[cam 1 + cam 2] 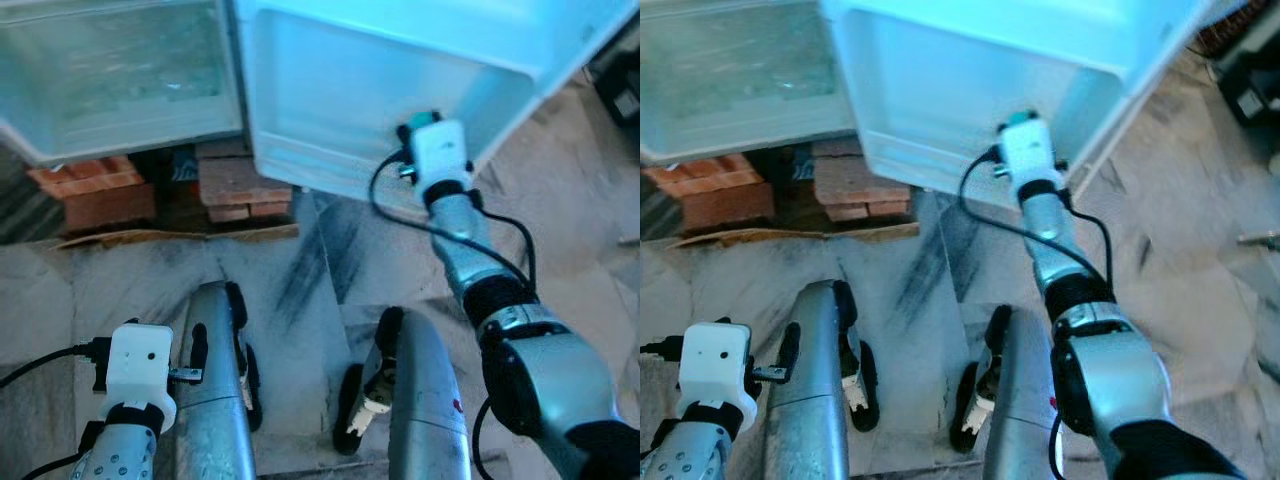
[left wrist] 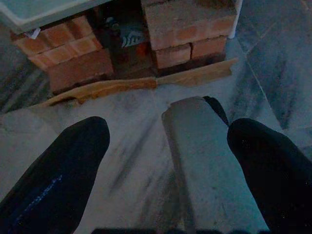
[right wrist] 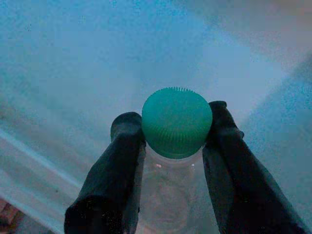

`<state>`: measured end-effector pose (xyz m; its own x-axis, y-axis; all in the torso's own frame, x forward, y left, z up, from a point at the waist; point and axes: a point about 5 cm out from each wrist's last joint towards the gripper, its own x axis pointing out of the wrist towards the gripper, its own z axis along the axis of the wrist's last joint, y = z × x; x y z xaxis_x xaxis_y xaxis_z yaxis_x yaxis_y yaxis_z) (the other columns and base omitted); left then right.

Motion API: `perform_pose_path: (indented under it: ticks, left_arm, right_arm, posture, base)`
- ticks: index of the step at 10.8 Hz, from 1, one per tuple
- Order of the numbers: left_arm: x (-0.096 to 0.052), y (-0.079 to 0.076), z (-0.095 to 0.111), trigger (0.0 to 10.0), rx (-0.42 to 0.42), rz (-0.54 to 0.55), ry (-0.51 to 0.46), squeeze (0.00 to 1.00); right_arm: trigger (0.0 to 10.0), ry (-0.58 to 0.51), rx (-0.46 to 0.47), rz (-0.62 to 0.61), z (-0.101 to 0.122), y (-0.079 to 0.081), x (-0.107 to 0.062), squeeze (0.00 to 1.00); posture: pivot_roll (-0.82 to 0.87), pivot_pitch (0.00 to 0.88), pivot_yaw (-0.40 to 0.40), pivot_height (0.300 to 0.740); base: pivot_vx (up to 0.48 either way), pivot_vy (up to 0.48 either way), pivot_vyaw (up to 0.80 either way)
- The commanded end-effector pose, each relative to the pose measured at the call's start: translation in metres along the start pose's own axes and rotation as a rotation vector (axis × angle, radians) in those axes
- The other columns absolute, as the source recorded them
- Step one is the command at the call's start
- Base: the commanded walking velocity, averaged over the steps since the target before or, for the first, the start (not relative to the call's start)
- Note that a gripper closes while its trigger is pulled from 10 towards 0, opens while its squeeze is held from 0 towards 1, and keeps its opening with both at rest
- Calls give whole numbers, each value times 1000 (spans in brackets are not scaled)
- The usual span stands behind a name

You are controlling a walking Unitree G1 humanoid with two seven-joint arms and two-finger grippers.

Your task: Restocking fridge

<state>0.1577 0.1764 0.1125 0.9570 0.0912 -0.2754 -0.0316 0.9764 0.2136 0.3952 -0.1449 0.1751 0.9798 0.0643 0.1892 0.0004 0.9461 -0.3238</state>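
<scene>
Clamped between the black jaws of the right gripper [image 3: 175,161] was a clear plastic bottle with a ribbed green cap [image 3: 176,123], held up against the open white fridge door [image 1: 380,90]. Low above the grey marble floor [image 1: 300,280], the left gripper [image 2: 165,165] hung with jaws released.

An open fridge [image 1: 110,80] stands at the far left, raised on bricks [image 1: 95,190]. Its door [image 1: 400,90] swings out to the right. The right gripper [image 3: 170,146] holds a bottle [image 3: 176,124] against the door's inner face.
</scene>
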Motion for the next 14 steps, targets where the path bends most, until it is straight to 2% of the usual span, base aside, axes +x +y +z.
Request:
perform_pose_path:
  ticks: [1,3,5,7,8,9,11,12,13,14]
  left_arm:
    - [-1,-2,-5,10000,-3,-1,33,0]
    - [7,-3,-6,10000,-4,1,33,0]
    - [20,-3,-5,10000,-6,18,14,0]
    - [32,-4,-5,10000,-4,38,-1,0]
    - [42,-4,-2,10000,-6,48,-20,0]
    - [48,-1,2,10000,27,47,-50,0]
    - [57,10,5,10000,38,84,-73,0]
    - [63,13,7,10000,30,116,-91,0]
    - [67,11,10,10000,16,119,-108,0]
    - [71,4,15,10000,20,103,-138,0]
  right_arm:
    - [10000,194,5,-9,-43,-5,-19,1000]
    - [10000,139,31,-18,-28,-10,-10,1000]
    - [10000,39,54,-7,-8,-17,-1,1000]
    - [10000,19,117,26,-7,-18,-3,1000]
    - [10000,9,185,65,-8,-17,-6,1000]
    - [10000,-31,186,105,-4,-18,-8,1000]
    - [10000,-71,201,159,-2,-17,-17,1000]
    - [10000,-100,225,173,-4,-9,-29,1000]
    - [10000,-110,254,151,-5,-3,-38,1000]
    - [10000,-136,227,95,-6,3,-55,1000]
  posture:
    - [306,430,-110,533]
    - [302,402,-115,533]
    - [291,343,-128,533]
    - [277,298,-135,533]
    - [270,275,-130,533]
    - [255,255,-125,533]
    - [249,235,-127,533]
    - [234,224,-132,533]
    - [231,216,-135,533]
    - [216,194,-130,533]
  base:
    - [0,0,0]
    - [0,0,0]
    - [0,0,0]
    - [0,0,0]
    - [0,0,0]
    - [0,0,0]
    - [0,0,0]
    - [0,0,0]
    - [0,0,0]
    - [0,0,0]
